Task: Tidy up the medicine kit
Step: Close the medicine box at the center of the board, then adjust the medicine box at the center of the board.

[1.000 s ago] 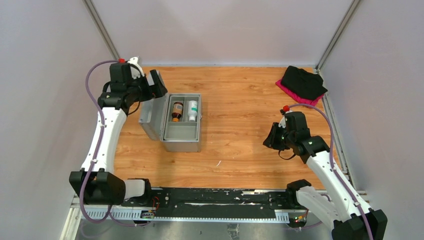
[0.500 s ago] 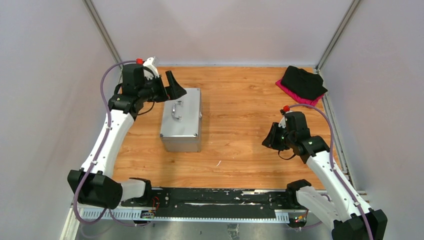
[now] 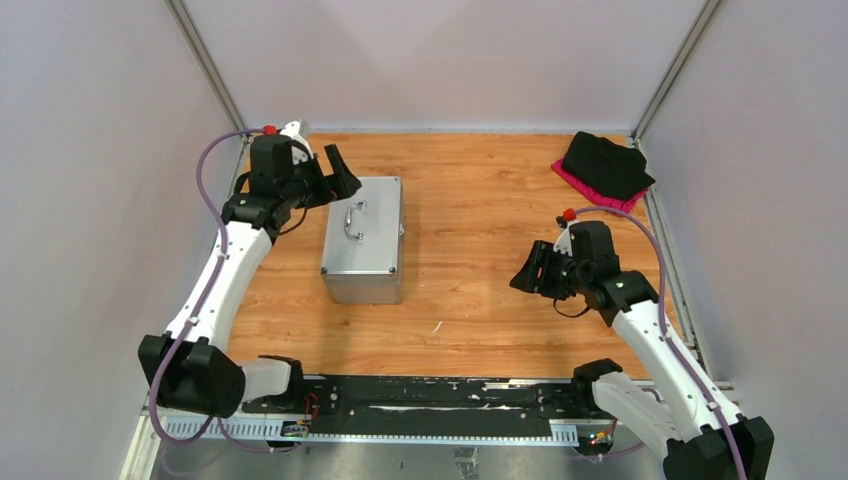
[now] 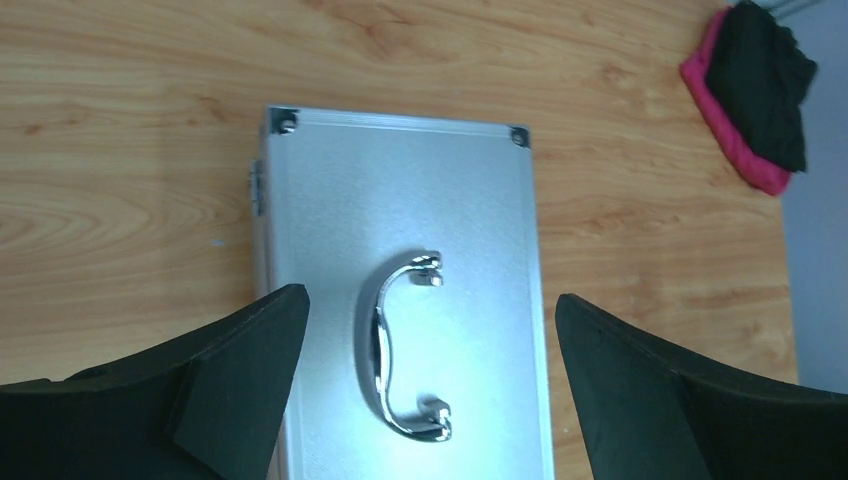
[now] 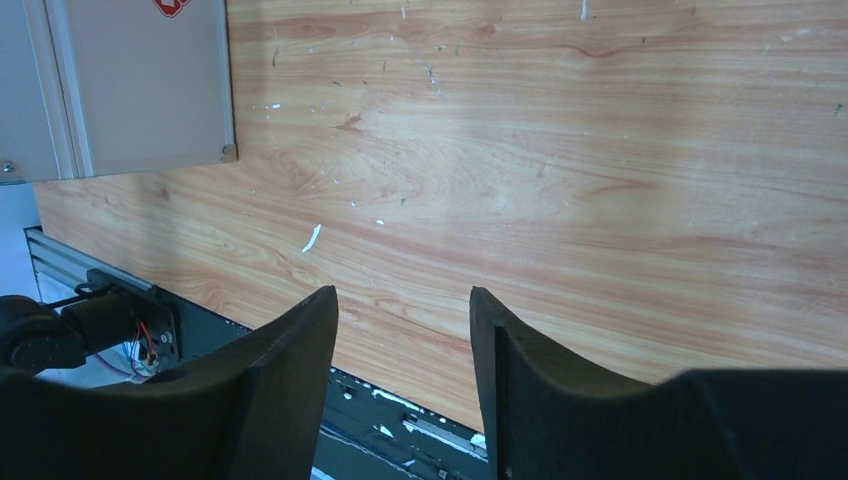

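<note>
One medicine kit (image 3: 362,238) stands shut on the bench (image 3: 480,210), long axis running near to far, its single chrome handle (image 4: 405,345) lying along that axis. The left gripper (image 3: 335,178) hovers over the kit's far-left corner, jaws wide and empty. The right gripper (image 3: 528,272), jaws apart and empty, hangs well right of the kit.

Silver-grey medicine kit (image 3: 375,252), chrome handle (image 3: 353,220) — orange wood-grain table (image 3: 480,215).

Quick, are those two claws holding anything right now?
Left gripper: open wide, holding nothing, by the closed medicine kit.
Right gripper: open, holding nothing, above the table.
</note>
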You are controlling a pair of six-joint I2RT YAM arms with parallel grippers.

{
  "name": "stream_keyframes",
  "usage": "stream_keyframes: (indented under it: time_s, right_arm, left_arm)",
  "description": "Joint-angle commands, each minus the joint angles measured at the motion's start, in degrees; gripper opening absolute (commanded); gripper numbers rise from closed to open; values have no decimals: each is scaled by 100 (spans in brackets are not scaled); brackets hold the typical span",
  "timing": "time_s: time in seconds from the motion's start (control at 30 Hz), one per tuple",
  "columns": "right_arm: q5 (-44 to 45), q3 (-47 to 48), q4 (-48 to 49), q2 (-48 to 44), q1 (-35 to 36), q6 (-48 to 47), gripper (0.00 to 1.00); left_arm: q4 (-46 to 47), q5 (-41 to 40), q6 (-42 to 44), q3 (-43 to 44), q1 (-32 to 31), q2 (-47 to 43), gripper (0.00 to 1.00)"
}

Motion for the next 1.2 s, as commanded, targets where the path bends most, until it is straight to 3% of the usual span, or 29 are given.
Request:
stream_keyframes:
  time_s: [0.0,0.3,0.47,0.73,0.93,1.17]
  right_arm:
    - [-218,-44,38,-145,-78,-14,59]
    - [-616,-175,77,-468,-74,-366,77]
    - [-695,-188,67,-413,-77,-415,88]
    - [-766,-201,110,-284,-78,-433,88]
    - [-729,-182,147,-294,-82,-434,88]
    - [-675,-154,146,-313,-77,-418,87]
  left_arm:
    - [-12,-1109,-57,3,-6,271,100]
    - [1173,-527,-705,-389,279,1242,100]
    - [1460,62,-639,-200,329,1777,100]
    - [1745,608,-632,63,192,2191,100]
    - [1948,904,-496,159,-358,2356,100]
    - [1755,1642,351,642,-1177,2655,100]
